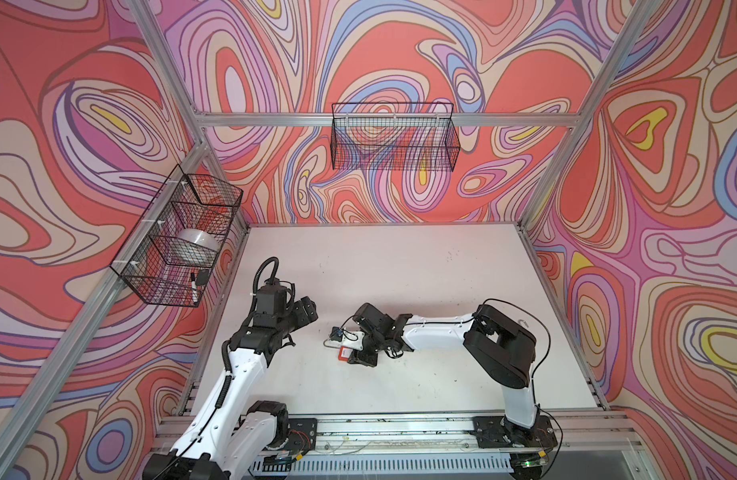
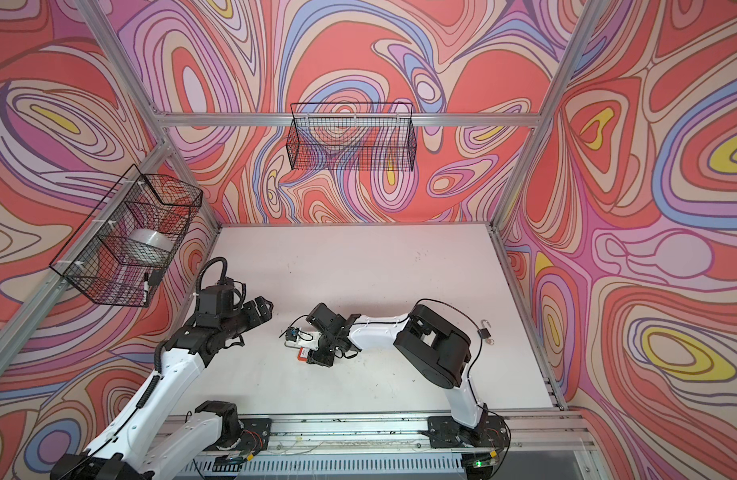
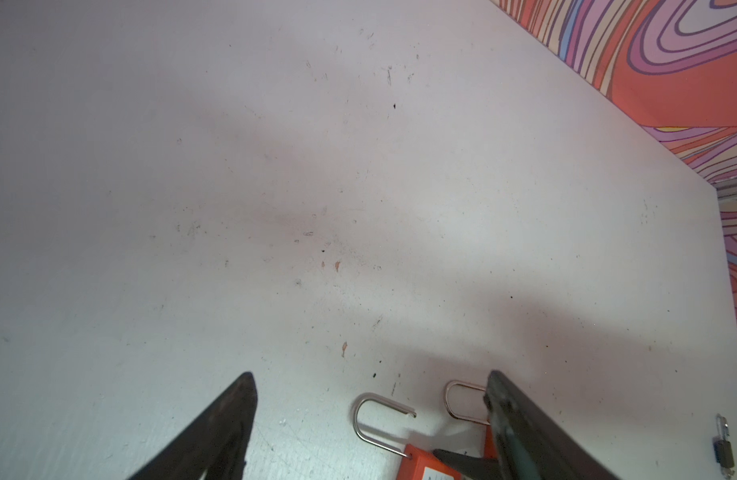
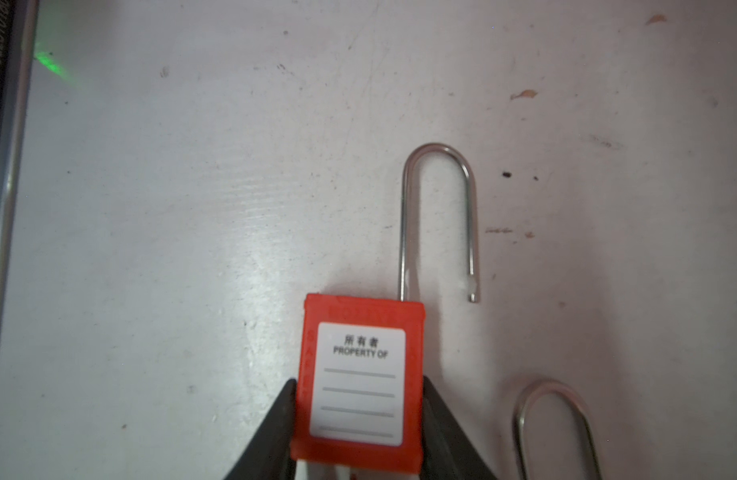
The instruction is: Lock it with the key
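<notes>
**Right pincer [image 4: 359, 381] clamped on red plastic padlock with white label [image 4: 360, 353]; left pincer [image 3: 370, 379] wide open, empty**

Right pincer: both black fingers [image 4: 281, 419] press against the two sides of the padlock body, which is held between them. The padlock lies flat on the white tabletop [image 1: 400, 270], "PROPERTY OF" label up. In both top views it is near the middle of the tabletop, toward the front. Its long steel shackle [image 4: 403, 228] is open: one leg sits in the body, the other end is free and clear of it. The shackle points toward the left arm's side.

The left pincer has its fingers spread far apart with nothing between them. It hovers over bare tabletop, near the padlock but not touching it.

A second red padlock with steel shackle [image 4: 551, 383] lies just beside the gripped one, only partly in frame. A small dark padlock with open shackle [image 2: 484, 332] sits well apart, near the right edge of the tabletop.

Key: cannot tell. A small dark-and-blue item [image 1: 336, 332] just beside the gripped padlock is too blurred to identify.
</notes>
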